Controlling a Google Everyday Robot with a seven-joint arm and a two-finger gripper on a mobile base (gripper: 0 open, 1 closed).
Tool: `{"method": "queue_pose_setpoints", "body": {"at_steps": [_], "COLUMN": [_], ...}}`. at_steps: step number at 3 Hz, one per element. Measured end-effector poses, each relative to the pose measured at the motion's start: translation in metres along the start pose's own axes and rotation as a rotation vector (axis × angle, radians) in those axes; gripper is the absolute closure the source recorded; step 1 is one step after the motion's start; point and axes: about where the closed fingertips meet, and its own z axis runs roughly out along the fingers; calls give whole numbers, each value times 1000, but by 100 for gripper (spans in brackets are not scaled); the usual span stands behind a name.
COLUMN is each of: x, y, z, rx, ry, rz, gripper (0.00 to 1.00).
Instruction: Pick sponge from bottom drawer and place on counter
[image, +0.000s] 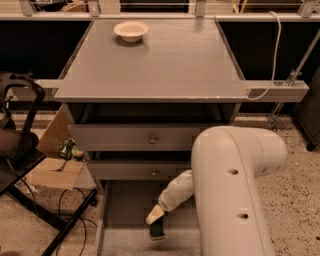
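The bottom drawer (125, 212) is pulled open below the two knobbed drawers. The sponge (157, 230) lies on its grey floor near the front, dark green face showing. My gripper (154, 217) reaches down into the drawer at the end of the white arm, its cream tip still above the sponge's far edge. It is open and does not have hold of the sponge. The counter (160, 65) is the wide grey top above the drawers.
A cream bowl (131, 31) stands at the counter's far left. My thick white arm link (235, 190) fills the lower right. A black stand (20, 150), cardboard (52, 170) and cables lie on the floor at left. A white cable (272, 55) hangs at right.
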Motion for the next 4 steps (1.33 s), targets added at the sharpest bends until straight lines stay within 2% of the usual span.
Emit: {"method": "queue_pose_setpoints", "body": {"at_steps": [1, 2, 3, 4], "x": [-4, 2, 8, 12], "y": [17, 22, 12, -16], "z": [58, 110, 147, 162], "rx": [-55, -75, -53, 10], "ry": [13, 28, 40, 44], "rz": [-35, -50, -51, -36], "gripper": [0, 0, 0, 0]}}
